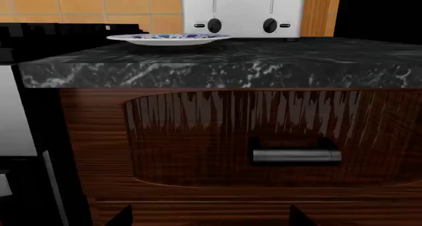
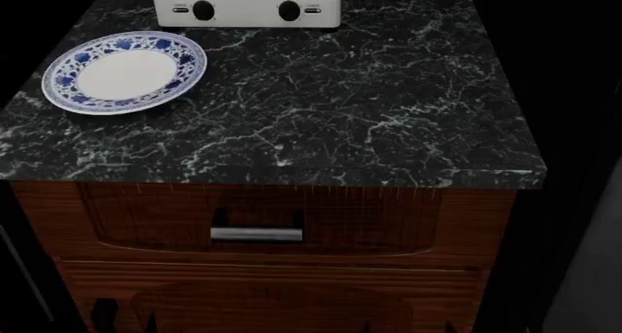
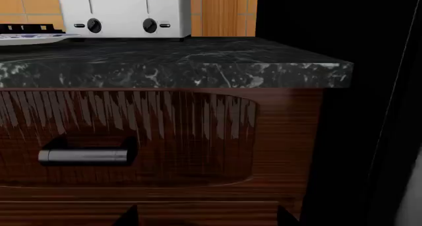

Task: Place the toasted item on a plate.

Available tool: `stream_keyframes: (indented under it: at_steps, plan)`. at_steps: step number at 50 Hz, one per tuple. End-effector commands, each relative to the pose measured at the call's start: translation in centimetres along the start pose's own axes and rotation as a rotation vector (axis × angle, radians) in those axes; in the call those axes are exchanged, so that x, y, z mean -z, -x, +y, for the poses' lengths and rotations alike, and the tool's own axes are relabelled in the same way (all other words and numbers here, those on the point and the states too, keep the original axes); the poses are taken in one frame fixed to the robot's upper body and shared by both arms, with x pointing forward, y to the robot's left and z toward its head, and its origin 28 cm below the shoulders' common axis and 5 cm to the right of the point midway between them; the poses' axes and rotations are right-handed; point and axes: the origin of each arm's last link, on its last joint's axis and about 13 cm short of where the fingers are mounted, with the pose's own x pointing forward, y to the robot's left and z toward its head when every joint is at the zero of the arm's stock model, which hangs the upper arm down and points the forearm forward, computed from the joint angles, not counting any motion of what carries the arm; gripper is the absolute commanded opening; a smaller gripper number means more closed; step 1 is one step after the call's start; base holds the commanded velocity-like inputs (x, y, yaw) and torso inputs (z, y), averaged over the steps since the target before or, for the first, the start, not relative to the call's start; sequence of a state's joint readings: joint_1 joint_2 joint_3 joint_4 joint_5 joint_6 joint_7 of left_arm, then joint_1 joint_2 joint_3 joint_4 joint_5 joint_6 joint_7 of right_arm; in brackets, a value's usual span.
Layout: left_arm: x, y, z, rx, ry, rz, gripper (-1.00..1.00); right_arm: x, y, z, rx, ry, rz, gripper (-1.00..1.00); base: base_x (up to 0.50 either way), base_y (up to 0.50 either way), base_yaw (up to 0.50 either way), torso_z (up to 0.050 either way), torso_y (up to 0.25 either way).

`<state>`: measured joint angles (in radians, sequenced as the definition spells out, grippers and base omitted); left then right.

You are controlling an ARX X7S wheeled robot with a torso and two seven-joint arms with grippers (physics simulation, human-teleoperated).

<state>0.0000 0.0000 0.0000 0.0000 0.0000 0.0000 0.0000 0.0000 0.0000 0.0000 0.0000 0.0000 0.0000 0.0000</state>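
Left gripper (image 1: 205, 217): only two dark fingertip stubs show at the frame edge in the left wrist view, gap between them, nothing gripped; jaws look released. Right gripper (image 3: 205, 216): same picture in the right wrist view, two dark tips apart, nothing between them. Neither gripper is identifiable in the head view.

Both wrist cameras sit slightly above the level of the black white-veined marble countertop (image 2: 369, 107), facing the glossy dark-brown wooden drawer front (image 1: 264, 137) under it. Brushed-metal bar handle (image 2: 256, 234) is mounted on that drawer, below the countertop's front edge; also seen at (image 1: 297, 156) and (image 3: 84, 157).

Round white ceramic plate with blue floral rim (image 2: 124, 71) sits flat on the countertop, near its left edge, bare centre, nothing on it. Seen edge-on at (image 1: 169, 38); only a sliver at (image 3: 29, 37).

White two-slot toaster with two black knobs (image 2: 246, 5) stands at the back of the countertop, just behind and to the right of the plate, close but not touching. Also at (image 1: 242, 12) and (image 3: 124, 12).

Toasted bread slice: not visible in any view; toaster's top is cropped, so can't tell whether it's in the slots.

Orange-tan tiled wall (image 1: 99, 3) behind the countertop
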Motion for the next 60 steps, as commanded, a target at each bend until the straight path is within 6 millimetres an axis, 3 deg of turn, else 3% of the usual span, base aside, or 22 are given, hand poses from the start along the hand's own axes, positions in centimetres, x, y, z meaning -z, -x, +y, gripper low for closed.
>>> stream_keyframes:
  at_steps: [1,24,26,35,49,60]
  plan:
    - [0.0,0.0,0.0,0.0,0.0,0.0,1.0,0.0,0.0,0.0,0.0,0.0,0.0,1.0,0.0,0.0,0.0,0.0,0.0]
    - [-0.9,0.5,-0.1,0.009,-0.054,-0.039,1.0,-1.3,0.4,0.2,-0.021,0.049,-0.017,1.0,0.0,0.0,0.0,0.005,0.0]
    - [-1.9,0.3,0.1,0.018,-0.05,-0.061,1.0,-2.8,0.6,0.1,-0.017,0.028,-0.019,1.0,0.0,0.0,0.0,0.05,0.0]
    - [-4.8,-0.1,0.3,0.02,-0.05,-0.122,1.0,-4.7,0.0,0.2,-0.018,0.075,-0.051,1.0,0.0,0.0,0.0,0.05,0.0]
    - [-10.2,-0.2,1.2,0.01,-0.076,-0.186,1.0,-9.7,-1.7,0.4,-0.015,0.133,-0.16,1.0,0.0,0.04,0.0,0.05,0.0]
    - [-12.3,-0.3,1.4,0.012,-0.086,-0.231,1.0,-12.2,-2.0,0.4,-0.013,0.171,-0.23,1.0,0.03,0.5,0.0,0.05,0.0]
